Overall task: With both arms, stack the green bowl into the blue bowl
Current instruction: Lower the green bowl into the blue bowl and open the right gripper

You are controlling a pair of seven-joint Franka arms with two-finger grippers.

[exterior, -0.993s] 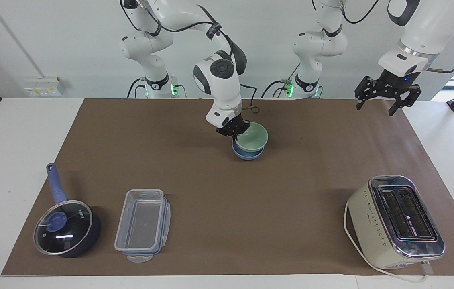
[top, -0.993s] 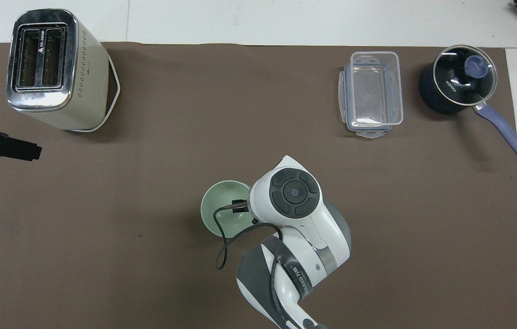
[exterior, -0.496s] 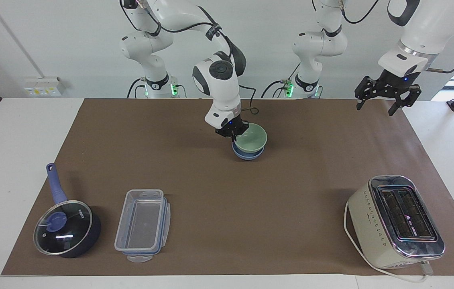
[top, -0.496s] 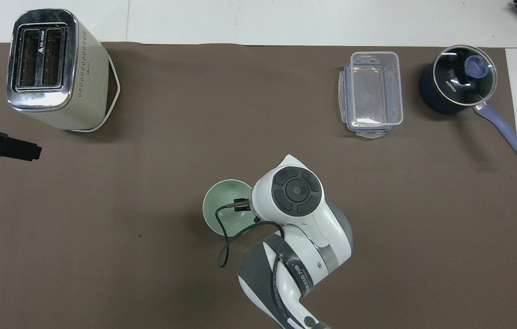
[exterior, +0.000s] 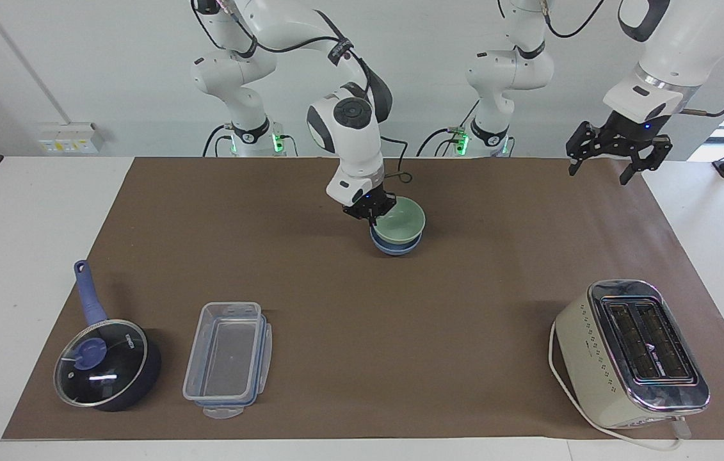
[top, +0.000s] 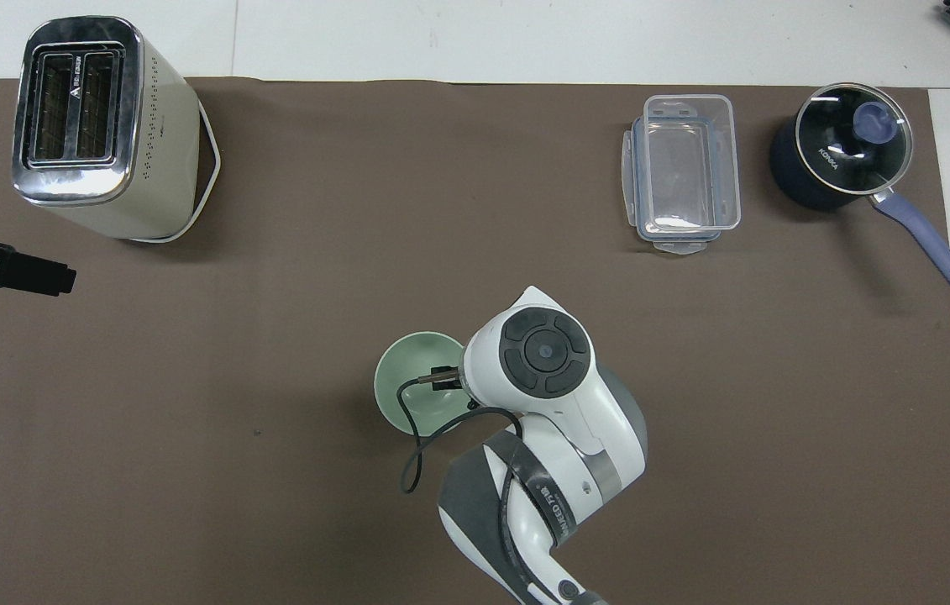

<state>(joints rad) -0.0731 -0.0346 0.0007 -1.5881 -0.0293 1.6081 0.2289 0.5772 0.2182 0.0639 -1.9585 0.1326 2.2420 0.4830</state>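
Your right gripper [exterior: 371, 210] sits at the rim of the small glossy mint-green bowl [exterior: 401, 221], on the rim's edge toward the right arm's end of the counter; it is clamped there. That bowl is still held just over the periwinkle-blue bowl [exterior: 394, 246] (mid-mat, near the robots). The left gripper [exterior: 618, 153] waits, fingers apart, over the mat's corner.

A toaster [exterior: 630, 353], a clear container [exterior: 227, 360] and a lidded saucepan [exterior: 105, 362] stand on the brown mat [exterior: 336, 320].
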